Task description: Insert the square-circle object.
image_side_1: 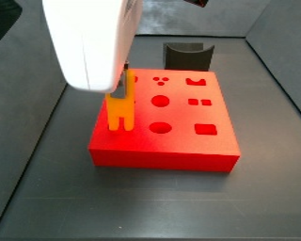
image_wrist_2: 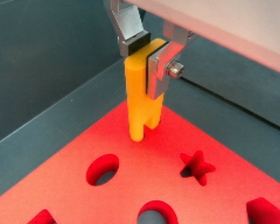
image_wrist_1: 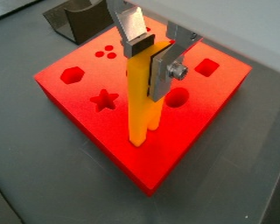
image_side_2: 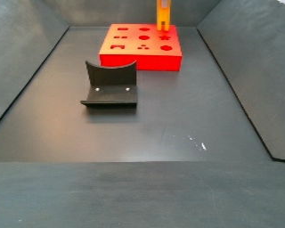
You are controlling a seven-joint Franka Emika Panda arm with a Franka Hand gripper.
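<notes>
My gripper [image_wrist_1: 152,59] is shut on the upper part of the square-circle object [image_wrist_1: 140,105], a tall orange-yellow bar, and holds it upright with its two prongs pointing down. The same grip shows in a wrist view [image_wrist_2: 149,57] with the bar [image_wrist_2: 140,101] between the pads. The prong tips are at or just above the top of the red block [image_wrist_1: 78,114], near one edge, between the star hole [image_wrist_1: 104,100] and the round hole [image_wrist_1: 178,98]. I cannot tell whether they touch. In a side view the bar [image_side_1: 119,111] hangs below the white arm housing over the block [image_side_1: 179,151].
The dark fixture [image_side_1: 187,54] stands just behind the red block; in a side view it [image_side_2: 109,86] sits in front of the block [image_side_2: 142,55]. The block also has a hexagon hole [image_wrist_1: 70,75] and a square hole [image_wrist_1: 206,67]. Dark walls ring the floor.
</notes>
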